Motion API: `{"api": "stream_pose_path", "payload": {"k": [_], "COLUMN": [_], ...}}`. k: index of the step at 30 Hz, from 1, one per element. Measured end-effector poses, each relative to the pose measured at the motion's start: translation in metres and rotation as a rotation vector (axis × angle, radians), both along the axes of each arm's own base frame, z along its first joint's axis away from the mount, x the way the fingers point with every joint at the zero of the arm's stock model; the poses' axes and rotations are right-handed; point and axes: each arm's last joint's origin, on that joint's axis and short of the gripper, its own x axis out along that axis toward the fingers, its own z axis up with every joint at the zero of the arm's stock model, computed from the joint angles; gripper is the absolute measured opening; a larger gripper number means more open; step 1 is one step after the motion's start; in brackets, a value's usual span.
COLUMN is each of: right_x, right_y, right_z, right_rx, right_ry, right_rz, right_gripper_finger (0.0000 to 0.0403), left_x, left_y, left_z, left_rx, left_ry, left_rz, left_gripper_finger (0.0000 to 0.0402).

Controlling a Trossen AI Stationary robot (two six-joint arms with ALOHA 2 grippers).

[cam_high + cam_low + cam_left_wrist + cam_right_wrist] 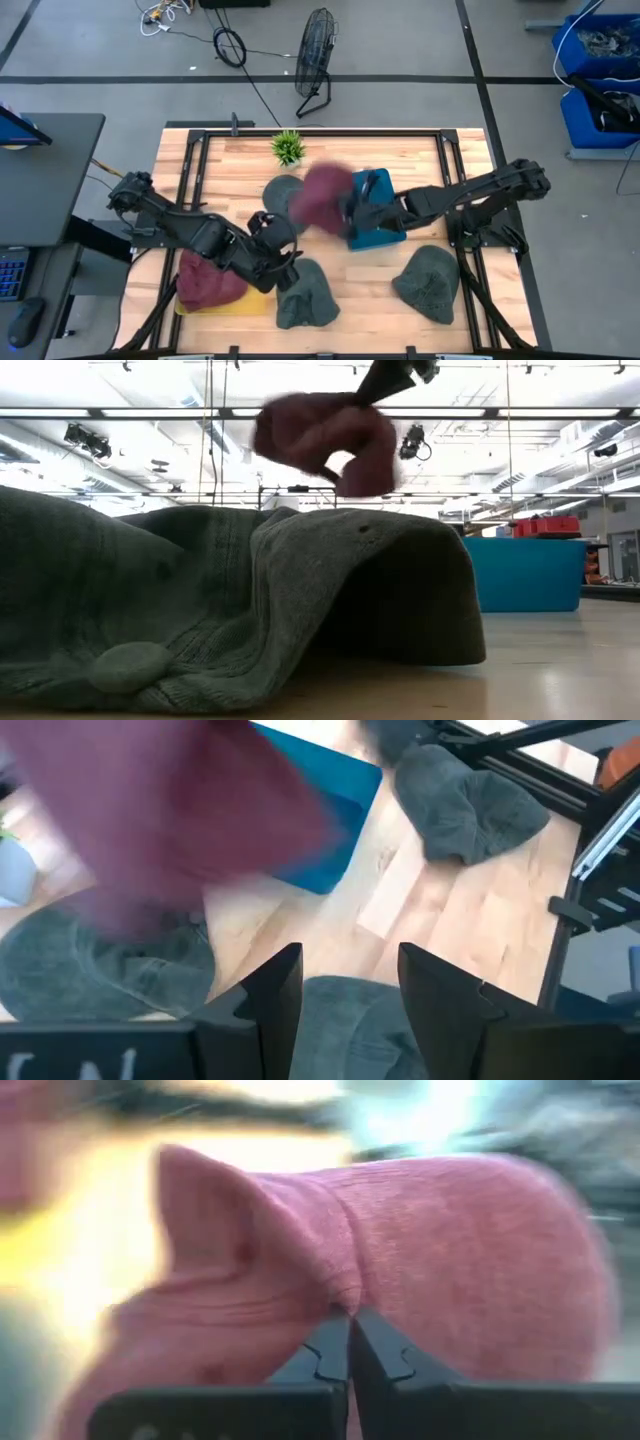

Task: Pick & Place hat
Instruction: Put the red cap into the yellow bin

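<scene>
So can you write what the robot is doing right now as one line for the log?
right gripper: shut on maroon hat, held above table | left gripper: open, raised over a green hat | blue bin: beside carried hat

A maroon knit hat (pixel 322 196) is hanging crumpled in the air above the worktop, beside the blue bin, pinched by the right hand (pixel 349 1342).

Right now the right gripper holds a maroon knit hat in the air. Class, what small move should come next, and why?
Probably carry on toward the far edge near the potted plant. The right gripper is shut on the maroon knit hat, which hangs above the table beside the teal bin. Another maroon hat already lies on the yellow mat. The left gripper waits open near the mat.
</scene>
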Motion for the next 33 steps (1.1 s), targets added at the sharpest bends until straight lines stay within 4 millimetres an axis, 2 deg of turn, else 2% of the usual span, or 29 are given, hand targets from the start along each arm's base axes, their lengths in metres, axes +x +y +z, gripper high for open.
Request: {"api": "stream_pose_path", "payload": {"k": [2, 4, 9, 12, 17, 21, 26, 29, 33], "right_x": [0.005, 0.009, 0.019, 0.021, 0.021, 0.021, 0.022, 0.021, 0.021], "right_y": [-0.011, -0.021, -0.039, -0.046, -0.056, -0.063, -0.070, -0.072, -0.071], "right_z": [0.001, -0.003, -0.011, -0.013, -0.014, -0.013, -0.011, -0.012, -0.012], "right_rx": [-0.041, -0.026, 0.102, 0.140, 0.156, 0.159, 0.155, 0.149, 0.135], "right_ry": [-0.080, -0.118, -0.241, -0.251, -0.247, -0.267, -0.294, -0.274, -0.260], "right_rz": [-0.110, -0.136, -0.040, 0.027, -0.001, -0.023, -0.040, -0.044, -0.034], "right_gripper_finger": [0.0004, 0.0007, 0.0008, 0.0008, 0.0008, 0.0008, 0.0008, 0.0009, 0.0009], "left_x": [0.000, 0.001, 0.008, 0.012, 0.009, -0.001, -0.017, -0.027, -0.047], "left_y": [-0.002, -0.002, 0.003, 0.012, 0.025, 0.029, 0.027, 0.022, 0.013], "left_z": [-0.001, -0.002, -0.012, -0.033, -0.076, -0.108, -0.141, -0.150, -0.137], "left_rx": [0.012, 0.020, 0.116, 0.150, 0.182, 0.162, 0.149, 0.166, 0.197], "left_ry": [-0.009, -0.015, -0.020, -0.019, -0.039, -0.168, -0.362, -0.469, -0.586], "left_rz": [0.011, 0.032, 0.117, 0.261, 0.461, 0.628, 0.740, 0.739, 0.681], "left_gripper_finger": [0.0170, 0.0170, 0.0170, 0.0168, 0.0149, 0.0141, 0.0144, 0.0146, 0.0146]}}
